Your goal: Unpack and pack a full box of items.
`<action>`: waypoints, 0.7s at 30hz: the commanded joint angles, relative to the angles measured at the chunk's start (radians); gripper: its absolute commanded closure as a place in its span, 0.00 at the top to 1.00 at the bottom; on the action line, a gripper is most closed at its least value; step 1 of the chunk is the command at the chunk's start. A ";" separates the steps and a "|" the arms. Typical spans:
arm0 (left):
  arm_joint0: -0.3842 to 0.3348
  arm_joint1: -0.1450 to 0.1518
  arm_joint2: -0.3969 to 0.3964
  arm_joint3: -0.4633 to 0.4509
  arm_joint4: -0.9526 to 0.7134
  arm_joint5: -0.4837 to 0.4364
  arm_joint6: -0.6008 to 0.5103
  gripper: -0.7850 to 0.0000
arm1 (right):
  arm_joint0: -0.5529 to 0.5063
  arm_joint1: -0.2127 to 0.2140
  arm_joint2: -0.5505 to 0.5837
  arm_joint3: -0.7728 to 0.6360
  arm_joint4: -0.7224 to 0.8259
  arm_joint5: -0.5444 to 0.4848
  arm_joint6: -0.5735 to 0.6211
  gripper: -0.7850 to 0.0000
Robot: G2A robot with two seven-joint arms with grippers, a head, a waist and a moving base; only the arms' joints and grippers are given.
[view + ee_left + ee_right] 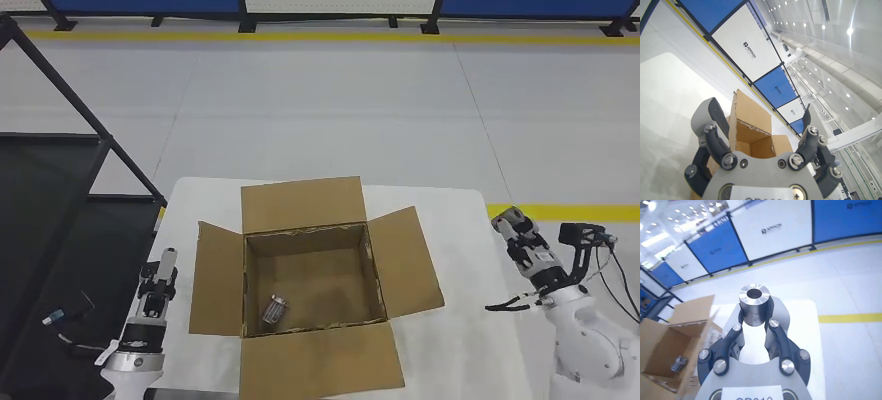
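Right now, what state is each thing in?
Cardboard box: open, four flaps spread out.
Metal part: lying inside the box.
Metal cylinder: clamped, held outside the box.
Left gripper: fingers open, empty.
Right gripper: fingers shut on the cylinder.

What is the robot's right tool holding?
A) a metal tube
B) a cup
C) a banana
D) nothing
A: the right tool is shut on a short metal tube with a hole in its end.
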 commanded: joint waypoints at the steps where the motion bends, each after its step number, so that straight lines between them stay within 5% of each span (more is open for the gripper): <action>1: -0.003 -0.001 0.009 -0.002 0.007 0.006 0.004 1.00 | 0.047 0.009 0.008 0.111 0.002 0.049 0.038 0.00; 18: -0.030 -0.007 0.122 0.010 0.126 0.030 0.016 1.00 | 0.065 0.015 -0.032 0.151 -0.034 0.064 0.037 0.00; 21: -0.027 -0.008 0.130 0.009 0.127 0.029 0.022 1.00 | 0.072 0.028 -0.045 0.221 -0.111 -0.001 -0.009 0.00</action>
